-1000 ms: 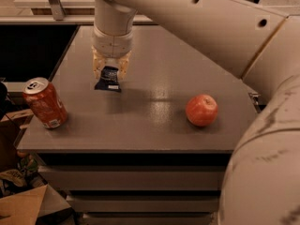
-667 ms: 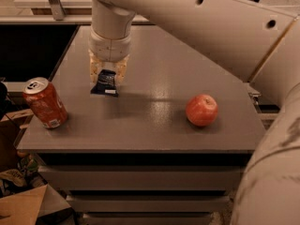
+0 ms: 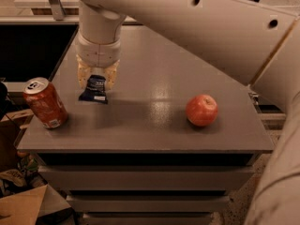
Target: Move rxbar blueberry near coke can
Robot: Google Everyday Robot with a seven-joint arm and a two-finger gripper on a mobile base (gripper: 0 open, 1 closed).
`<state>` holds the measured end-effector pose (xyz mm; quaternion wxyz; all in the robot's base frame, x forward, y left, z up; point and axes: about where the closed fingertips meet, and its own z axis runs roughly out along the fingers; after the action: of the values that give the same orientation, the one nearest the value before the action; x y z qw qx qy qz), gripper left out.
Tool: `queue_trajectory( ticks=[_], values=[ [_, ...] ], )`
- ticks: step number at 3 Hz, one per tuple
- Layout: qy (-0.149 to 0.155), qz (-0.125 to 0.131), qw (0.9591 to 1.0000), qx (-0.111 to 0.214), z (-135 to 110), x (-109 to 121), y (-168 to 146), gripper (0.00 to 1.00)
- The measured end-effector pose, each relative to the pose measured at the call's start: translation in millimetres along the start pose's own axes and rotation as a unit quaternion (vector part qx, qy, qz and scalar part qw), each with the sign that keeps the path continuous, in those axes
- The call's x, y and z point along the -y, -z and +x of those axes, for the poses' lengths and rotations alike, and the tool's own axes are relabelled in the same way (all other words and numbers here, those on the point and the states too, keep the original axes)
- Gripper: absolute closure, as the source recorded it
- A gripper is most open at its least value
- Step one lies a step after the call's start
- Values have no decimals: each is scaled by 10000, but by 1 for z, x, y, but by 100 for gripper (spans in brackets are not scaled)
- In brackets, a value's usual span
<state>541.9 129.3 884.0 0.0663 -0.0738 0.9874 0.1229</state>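
The rxbar blueberry [image 3: 95,89], a small dark navy bar with pale print, hangs between the fingers of my gripper [image 3: 97,78], which is shut on its upper end. Its lower end is at or just above the grey table [image 3: 154,135]. The coke can [image 3: 45,103], red with a silver top, stands tilted near the table's front left corner. The bar is to the right of the can and a little farther back, about a can's width away. My arm comes in from the upper right and hides the table's far middle.
A red apple [image 3: 202,110] sits on the right half of the table. Cardboard and clutter [image 3: 18,196] lie on the floor at the lower left. The table's left edge [image 3: 61,64] drops to a dark gap.
My gripper has carried the bar left and toward the front, closer to the coke can. The can and the apple have not moved.
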Motion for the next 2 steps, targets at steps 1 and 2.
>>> queue_trajectory(
  ticks=[1,2],
  values=[
    [26,-135,9998,-123,10,-14,-8,100],
    [-10,-218,9995,-234,18,-20,-18,100]
  ],
)
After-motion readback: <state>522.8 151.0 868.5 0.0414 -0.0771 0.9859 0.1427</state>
